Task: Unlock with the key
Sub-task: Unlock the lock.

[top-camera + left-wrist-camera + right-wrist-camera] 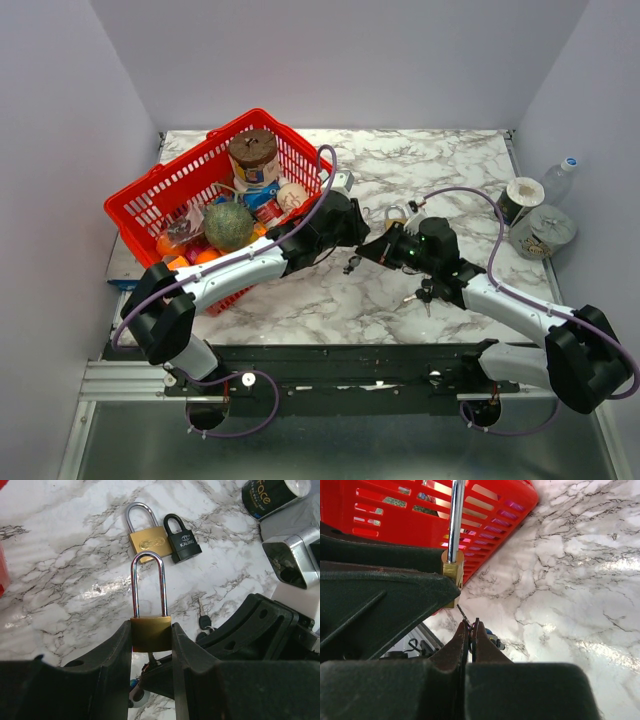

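L jaws pinch brass padlock (150, 634), ctr-bottom of left wrist view, shackle up. R jaws pressed together on key (462, 612), tip just below lock body. Risk: tip misaligned w/ keyway, so key twists in grip.

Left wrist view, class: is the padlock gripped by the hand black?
No, the gripped padlock is brass; the black padlock lies on the table beyond it.

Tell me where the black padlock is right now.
In the left wrist view, the black padlock lies flat on the marble table, just right of a loose brass padlock, beyond the long-shackle padlock held in the left gripper.
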Motion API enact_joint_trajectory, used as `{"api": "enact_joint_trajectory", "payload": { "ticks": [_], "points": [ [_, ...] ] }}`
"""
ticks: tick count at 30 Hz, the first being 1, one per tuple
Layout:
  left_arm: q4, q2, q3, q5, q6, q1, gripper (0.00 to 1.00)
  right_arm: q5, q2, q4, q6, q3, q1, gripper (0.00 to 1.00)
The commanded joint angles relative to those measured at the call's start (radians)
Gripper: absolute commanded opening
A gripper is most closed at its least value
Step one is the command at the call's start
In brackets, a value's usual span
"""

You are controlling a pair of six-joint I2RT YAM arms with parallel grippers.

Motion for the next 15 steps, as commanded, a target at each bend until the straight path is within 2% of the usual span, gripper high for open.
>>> {"api": "enact_joint_trajectory", "payload": {
  "ticks": [1,15],
  "points": [
    [0.020,-0.037,-0.010,-0.033,0.011,-0.016,0.00,0.091,-0.020,0.044,0.023,-0.010,-0.001,0.01],
    [0.010,-0.009,-0.010,-0.108,0.044,-0.051,0.00,0.152,-0.012,0.070,0.023,0.007,0.001,0.01]
  ]
}}
